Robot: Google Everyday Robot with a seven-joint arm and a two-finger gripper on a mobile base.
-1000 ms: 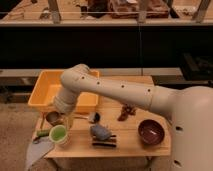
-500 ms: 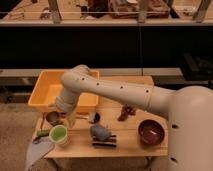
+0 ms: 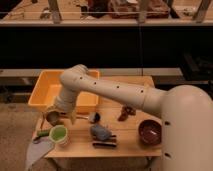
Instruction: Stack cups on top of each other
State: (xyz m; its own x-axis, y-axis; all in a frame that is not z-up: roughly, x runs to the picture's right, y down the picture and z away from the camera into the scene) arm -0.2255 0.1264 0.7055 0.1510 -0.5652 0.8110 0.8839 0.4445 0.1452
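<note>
A smooth white, tube-shaped robot arm [image 3: 115, 92] with small dark dots along it reaches from the right across a pale wooden bench [image 3: 130, 149]. It bends down at a rounded elbow toward the left end. Its hand [image 3: 54, 118] hangs low over the front left part of the bench, just in front of the tub, with the fingers spread wide. Whether anything sits between them cannot be made out.

Just below and beside the hand, a small round pale green cup [image 3: 59, 134] stands upright near the bench's front left corner. Its outer wall is lighter and creamier than its inside.

A big yellow rectangular tub [image 3: 44, 91] with glossy plastic-looking walls fills the rear left. A round dark maroon bowl [image 3: 150, 132] sits at the right. Between cup and bowl lie a lumpy blue-grey object [image 3: 100, 132] and, touching its front, a flat black bar [image 3: 104, 145]. Behind them are a small dark rounded piece [image 3: 95, 117] and a reddish-brown irregular shape [image 3: 126, 112]. A grey cloth [image 3: 36, 151] drapes off the left front edge.
</note>
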